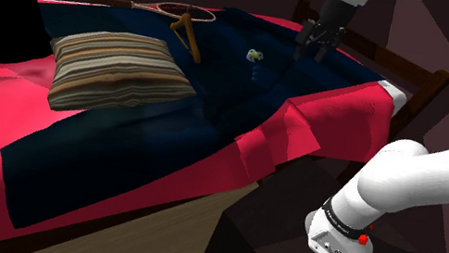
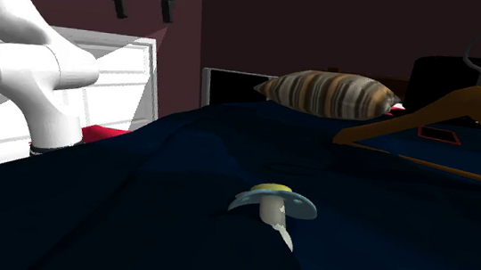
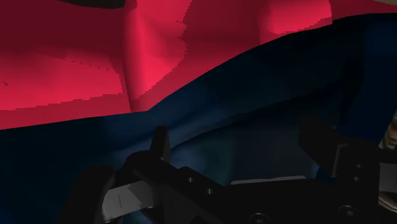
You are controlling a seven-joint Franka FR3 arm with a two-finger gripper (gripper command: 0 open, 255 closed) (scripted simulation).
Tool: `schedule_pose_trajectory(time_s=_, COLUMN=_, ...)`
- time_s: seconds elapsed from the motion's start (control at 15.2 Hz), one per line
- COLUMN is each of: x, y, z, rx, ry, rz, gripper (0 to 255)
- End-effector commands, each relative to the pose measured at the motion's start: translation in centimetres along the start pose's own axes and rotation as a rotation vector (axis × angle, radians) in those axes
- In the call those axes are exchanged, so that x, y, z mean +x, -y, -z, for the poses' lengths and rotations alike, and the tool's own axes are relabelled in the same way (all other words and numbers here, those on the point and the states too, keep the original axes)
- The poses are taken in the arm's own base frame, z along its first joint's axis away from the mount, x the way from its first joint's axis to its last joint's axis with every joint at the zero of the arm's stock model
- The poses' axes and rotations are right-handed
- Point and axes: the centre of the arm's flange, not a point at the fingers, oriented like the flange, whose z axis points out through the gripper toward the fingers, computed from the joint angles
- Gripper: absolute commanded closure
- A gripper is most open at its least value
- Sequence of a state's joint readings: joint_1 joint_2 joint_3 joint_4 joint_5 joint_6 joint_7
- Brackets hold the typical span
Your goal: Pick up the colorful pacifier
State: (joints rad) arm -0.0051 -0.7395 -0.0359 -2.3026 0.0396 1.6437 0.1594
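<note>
The pacifier (image 1: 254, 55) is small, with a pale blue shield and a yellow and white knob, and it lies on the dark navy blanket (image 1: 166, 130) of a bed. In the second exterior view the pacifier (image 2: 273, 204) rests on a fold in the blanket (image 2: 134, 210). My gripper (image 1: 312, 53) hangs in the air to the shoulder view's right of the pacifier, above the blanket's edge, and it is open and empty. The gripper (image 2: 143, 7) is well above the bed. In the wrist view the gripper (image 3: 238, 137) has its fingers apart over navy cloth.
A striped pillow (image 1: 119, 70) lies on the blanket at the shoulder view's left. A wooden hanger (image 1: 187, 34) and a thin racket (image 1: 153, 7) lie behind the pacifier. A red sheet (image 1: 336, 121) drapes the bed's sides. A dark headboard (image 1: 413, 82) stands near the gripper.
</note>
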Motion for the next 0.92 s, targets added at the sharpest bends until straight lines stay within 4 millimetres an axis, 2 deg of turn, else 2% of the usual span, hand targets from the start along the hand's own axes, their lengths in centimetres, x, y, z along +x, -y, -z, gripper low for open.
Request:
schedule_pose_trajectory(time_s=0.0, x=0.0, y=0.0, z=0.0, rx=0.000, ry=0.000, rz=0.000, gripper=0)
schedule_pose_trajectory(time_s=0.4, x=6.6, y=-0.3, z=-3.5, rx=-0.041, ry=-0.031, rz=-0.100, gripper=0)
schedule_pose_trajectory(time_s=0.86, x=14.3, y=-1.7, z=-7.3, rx=-0.089, ry=-0.067, rz=-0.217, gripper=0)
